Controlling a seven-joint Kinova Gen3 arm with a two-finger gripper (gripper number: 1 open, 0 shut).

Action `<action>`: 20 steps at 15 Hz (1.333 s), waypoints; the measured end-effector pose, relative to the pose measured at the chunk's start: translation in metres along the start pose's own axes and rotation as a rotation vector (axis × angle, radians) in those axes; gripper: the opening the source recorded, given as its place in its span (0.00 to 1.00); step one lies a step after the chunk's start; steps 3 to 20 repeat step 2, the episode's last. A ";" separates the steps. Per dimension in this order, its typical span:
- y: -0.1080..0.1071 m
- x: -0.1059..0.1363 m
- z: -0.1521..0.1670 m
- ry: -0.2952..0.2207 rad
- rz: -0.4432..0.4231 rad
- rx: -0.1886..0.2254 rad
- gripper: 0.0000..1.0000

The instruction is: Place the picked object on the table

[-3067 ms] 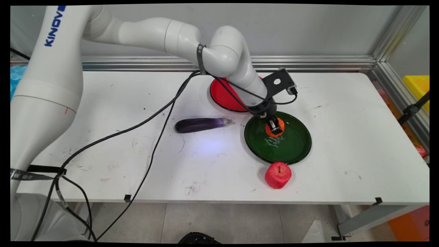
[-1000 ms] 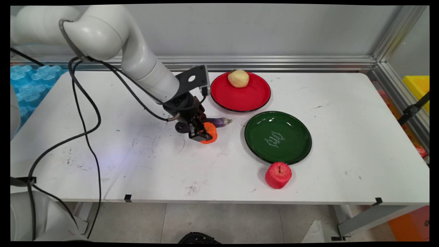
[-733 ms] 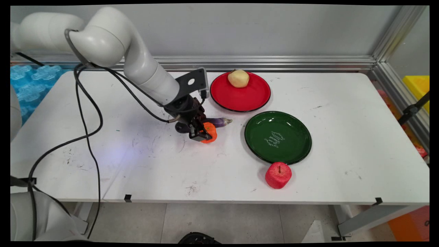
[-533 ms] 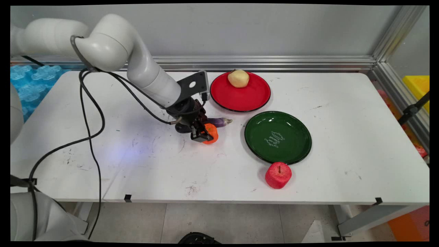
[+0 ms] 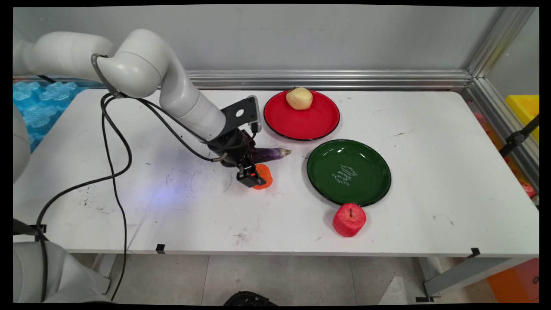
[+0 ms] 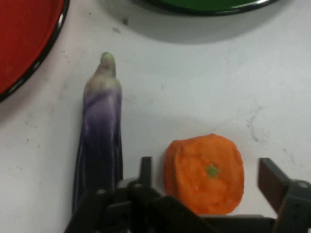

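Observation:
A flat orange fruit (image 5: 264, 176) (image 6: 204, 167) lies on the white table just in front of a purple eggplant (image 5: 272, 152) (image 6: 99, 131). My gripper (image 5: 252, 177) (image 6: 206, 166) is low over the table and straddles the orange fruit. It is open: in the hand view a gap shows between the fruit and each of the fingers (image 6: 146, 167). The eggplant runs alongside the left finger in that view, its stem end pointing away from the hand.
A green plate (image 5: 370, 183) (image 6: 209, 4) sits to the right of the fruit, with nothing on it. Behind it a red plate (image 5: 312, 125) (image 6: 19, 43) holds a yellowish fruit (image 5: 299, 98). A red apple (image 5: 349, 220) stands by the green plate's near rim. Black cables hang at left.
The orange fruit was carried from the green plate to the table beside the eggplant. Over the last half second the gripper sank towards the table and its fingers opened off the fruit.

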 end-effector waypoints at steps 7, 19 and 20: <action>0.000 -0.001 -0.002 -0.004 -0.003 -0.003 1.00; 0.000 -0.001 -0.002 -0.004 -0.003 -0.003 1.00; 0.000 -0.001 -0.002 -0.004 -0.003 -0.003 1.00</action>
